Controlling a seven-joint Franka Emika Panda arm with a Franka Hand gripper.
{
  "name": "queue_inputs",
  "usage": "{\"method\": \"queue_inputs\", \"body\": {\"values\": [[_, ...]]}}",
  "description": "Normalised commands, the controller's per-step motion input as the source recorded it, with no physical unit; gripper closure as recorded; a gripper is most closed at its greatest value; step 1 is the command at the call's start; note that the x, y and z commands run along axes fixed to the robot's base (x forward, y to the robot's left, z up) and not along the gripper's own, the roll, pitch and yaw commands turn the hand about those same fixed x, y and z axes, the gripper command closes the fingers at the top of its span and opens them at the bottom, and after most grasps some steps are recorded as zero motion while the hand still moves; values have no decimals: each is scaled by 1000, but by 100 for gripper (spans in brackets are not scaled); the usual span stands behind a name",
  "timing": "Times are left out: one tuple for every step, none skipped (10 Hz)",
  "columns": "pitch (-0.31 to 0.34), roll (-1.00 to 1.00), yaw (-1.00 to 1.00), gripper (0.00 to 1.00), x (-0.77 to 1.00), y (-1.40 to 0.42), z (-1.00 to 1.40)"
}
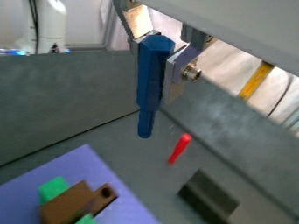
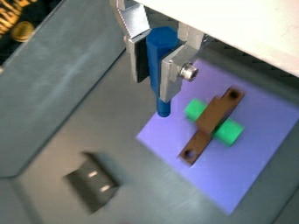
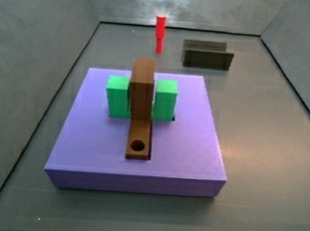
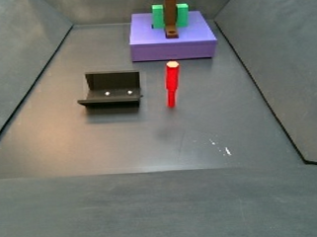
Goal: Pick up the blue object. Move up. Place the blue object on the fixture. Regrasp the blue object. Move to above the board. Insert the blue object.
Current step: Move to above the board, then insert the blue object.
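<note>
In both wrist views my gripper (image 1: 156, 68) (image 2: 156, 68) is shut on the blue object (image 1: 149, 96) (image 2: 163, 94), a slim blue peg that hangs upright with its lower end free, high above the floor. The fixture (image 1: 211, 194) (image 2: 93, 181) (image 3: 207, 55) (image 4: 110, 90) stands on the grey floor, apart from the peg. The board (image 2: 212, 125) (image 3: 141, 107) (image 1: 76, 203) lies on the purple platform (image 3: 141, 164) (image 2: 251, 166), and it has a round hole (image 3: 138, 146) at each end. Neither side view shows the gripper or the blue object.
A red peg (image 1: 179, 149) (image 3: 160, 30) (image 4: 172, 83) stands upright on the floor near the fixture. Green blocks (image 3: 117, 95) (image 3: 164, 98) (image 2: 232, 131) flank the board. Grey walls enclose the floor on all sides.
</note>
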Motion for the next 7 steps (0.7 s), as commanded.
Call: {"method": "queue_inputs", "body": {"values": [[204, -1000, -64, 100, -96, -67, 27], [188, -1000, -56, 100, -82, -24, -3], [158, -970, -37, 100, -60, 14, 7], [89, -733, -23, 100, -60, 22, 0], [29, -444, -10, 100, -51, 14, -2], [4, -274, -3, 100, -40, 12, -3], [-11, 23, 0, 100, -26, -137, -123]]}}
